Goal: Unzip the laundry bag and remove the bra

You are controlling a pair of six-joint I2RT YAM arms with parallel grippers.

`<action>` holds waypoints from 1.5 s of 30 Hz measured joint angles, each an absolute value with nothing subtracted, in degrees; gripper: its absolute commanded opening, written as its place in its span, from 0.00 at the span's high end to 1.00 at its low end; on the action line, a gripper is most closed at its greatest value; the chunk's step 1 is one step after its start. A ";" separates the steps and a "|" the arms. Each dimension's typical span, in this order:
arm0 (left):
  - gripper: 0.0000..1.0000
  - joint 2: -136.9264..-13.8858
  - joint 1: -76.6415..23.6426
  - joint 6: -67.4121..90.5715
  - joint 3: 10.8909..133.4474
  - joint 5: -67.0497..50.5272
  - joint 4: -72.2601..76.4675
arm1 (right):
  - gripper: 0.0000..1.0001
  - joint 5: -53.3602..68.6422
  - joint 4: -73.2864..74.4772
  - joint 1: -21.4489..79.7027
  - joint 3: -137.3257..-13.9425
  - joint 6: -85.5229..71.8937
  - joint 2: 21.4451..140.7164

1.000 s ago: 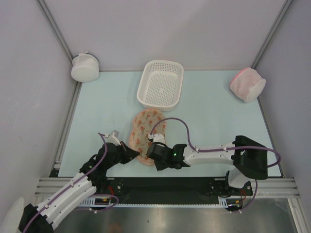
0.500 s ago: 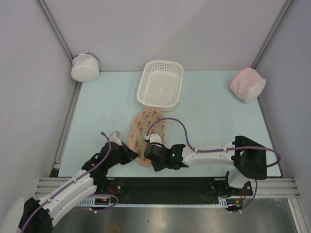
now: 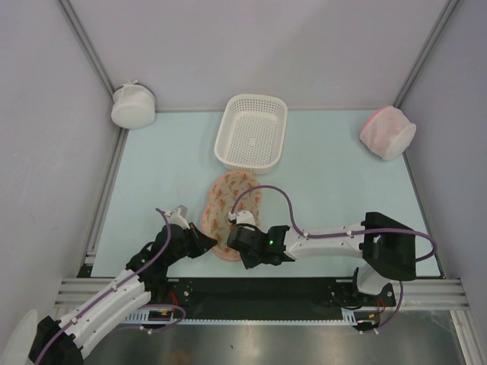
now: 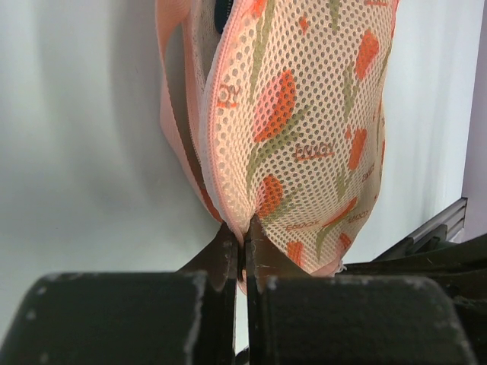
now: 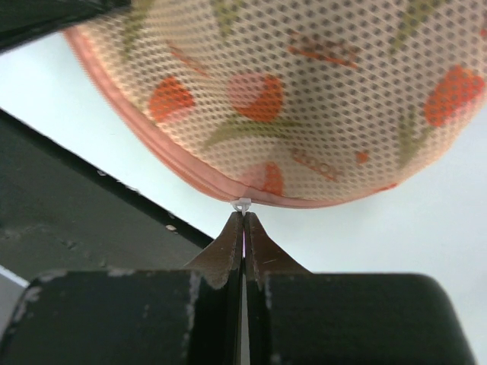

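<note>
The laundry bag [image 3: 228,207], a beige mesh pouch with orange and green print and pink edging, lies on the table in front of the white basket. My left gripper [image 3: 204,242] is shut on its near left edge [image 4: 228,217]. Its zip is parted along the left side, where a dark sliver of the bra [image 4: 221,14] shows. My right gripper [image 3: 239,249] is shut on the small white zipper pull [image 5: 243,204] at the bag's near pink edge [image 5: 190,179].
The white basket [image 3: 252,130] stands behind the bag. A round white mesh pouch [image 3: 132,106] sits at the back left corner and a pink-and-white one [image 3: 387,131] at the back right. The black table edge rail [image 3: 304,285] runs just near the grippers.
Both grippers hold their grips on the bag's near end. Both have barely moved.
</note>
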State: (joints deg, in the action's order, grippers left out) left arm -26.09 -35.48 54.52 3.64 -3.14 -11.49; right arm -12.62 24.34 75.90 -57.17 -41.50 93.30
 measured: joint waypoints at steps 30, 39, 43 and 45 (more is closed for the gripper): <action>1.00 -26.24 -35.33 53.93 3.64 -3.42 -11.46 | 1.00 -14.06 23.99 64.60 -48.51 -37.21 84.93; 0.96 -26.30 -35.27 53.65 3.75 -3.60 -11.57 | 1.00 -13.15 22.00 62.22 -47.83 -35.68 84.84; 0.39 -26.98 -35.22 51.44 5.72 -3.22 -13.87 | 0.92 -12.73 22.52 62.19 -47.88 -35.35 84.44; 0.24 -27.00 -35.09 49.98 7.03 -2.66 -16.19 | 0.73 -13.41 24.51 62.13 -47.92 -35.16 83.64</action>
State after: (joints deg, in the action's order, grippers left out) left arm -27.00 -35.09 49.98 7.03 -2.66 -16.19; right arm -13.41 24.51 62.13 -47.92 -35.16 83.64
